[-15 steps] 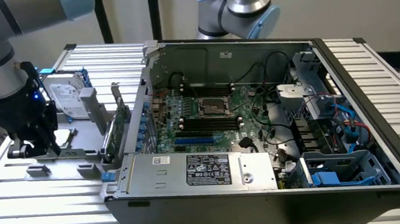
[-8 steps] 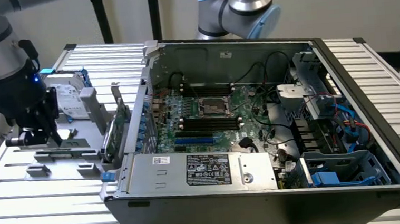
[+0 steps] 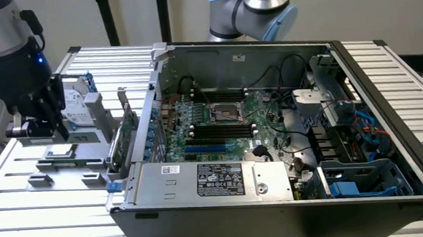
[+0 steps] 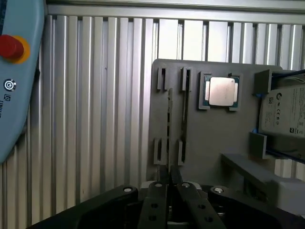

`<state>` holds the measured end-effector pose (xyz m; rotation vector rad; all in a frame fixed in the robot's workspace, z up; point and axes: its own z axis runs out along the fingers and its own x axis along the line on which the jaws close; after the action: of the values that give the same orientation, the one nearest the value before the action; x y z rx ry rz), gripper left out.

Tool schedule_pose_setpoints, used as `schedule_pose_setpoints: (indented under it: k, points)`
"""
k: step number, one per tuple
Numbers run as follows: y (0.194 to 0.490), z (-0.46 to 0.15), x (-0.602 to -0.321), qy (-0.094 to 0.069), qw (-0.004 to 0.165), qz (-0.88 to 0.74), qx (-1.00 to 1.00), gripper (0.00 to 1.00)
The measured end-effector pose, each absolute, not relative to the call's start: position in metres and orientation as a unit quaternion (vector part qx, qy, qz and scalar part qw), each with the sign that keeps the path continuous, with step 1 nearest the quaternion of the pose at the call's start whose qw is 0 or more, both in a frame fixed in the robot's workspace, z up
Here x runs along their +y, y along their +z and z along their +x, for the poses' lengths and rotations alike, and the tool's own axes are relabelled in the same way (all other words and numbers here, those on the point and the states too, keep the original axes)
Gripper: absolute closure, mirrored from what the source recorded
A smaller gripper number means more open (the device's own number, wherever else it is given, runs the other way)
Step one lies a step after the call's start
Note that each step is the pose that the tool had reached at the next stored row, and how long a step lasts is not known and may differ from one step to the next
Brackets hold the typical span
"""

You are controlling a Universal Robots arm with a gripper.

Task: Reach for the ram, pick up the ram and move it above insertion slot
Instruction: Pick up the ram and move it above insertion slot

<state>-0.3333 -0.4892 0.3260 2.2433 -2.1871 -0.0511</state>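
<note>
— Where is the tool right now?

— Look at the left side of the exterior view: your gripper [image 3: 39, 129] hangs over the grey fixture [image 3: 64, 158] that sits on the ribbed aluminium table [image 3: 47, 219], outside the open computer case [image 3: 278, 214]. It is just beside the hard drive [image 3: 77, 108], which stands upright in that fixture.

— And its fingers?

— In the wrist view the gripper [image 4: 167, 177] has its two dark fingers [image 4: 155, 200] drawn narrow, the tips nearly meeting. You are carrying the ram between them.

— Where's the ram?

— The ram [image 4: 169, 121] is held in your gripper, lifted above the fixture [image 4: 214, 138], seen edge-on as a dark strip. Your fingertips line up with it and grip it. Two pairs of slots lie below it, and beyond those a processor [image 4: 221, 91] lies flat in its own pocket. The hard drive [image 4: 284, 110] is further along the same plate.

— And the motherboard?

— It lies in the middle of the exterior view, inside the case, with the black memory slots [image 3: 223, 130] below the processor socket [image 3: 229, 111]. The upright green expansion card [image 3: 129, 130] stands between your gripper and the case wall.
</note>
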Motion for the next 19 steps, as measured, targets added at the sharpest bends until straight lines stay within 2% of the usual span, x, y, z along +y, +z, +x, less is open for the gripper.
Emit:
schedule_pose_setpoints:
  k: [12, 19]
  points:
    - [0.380, -0.296, -0.489, -0.022, 0.000, 0.719, -0.694, 0.86]
    - [0.388, -0.264, -0.489, -0.026, -0.004, 0.719, -0.694, 0.86]
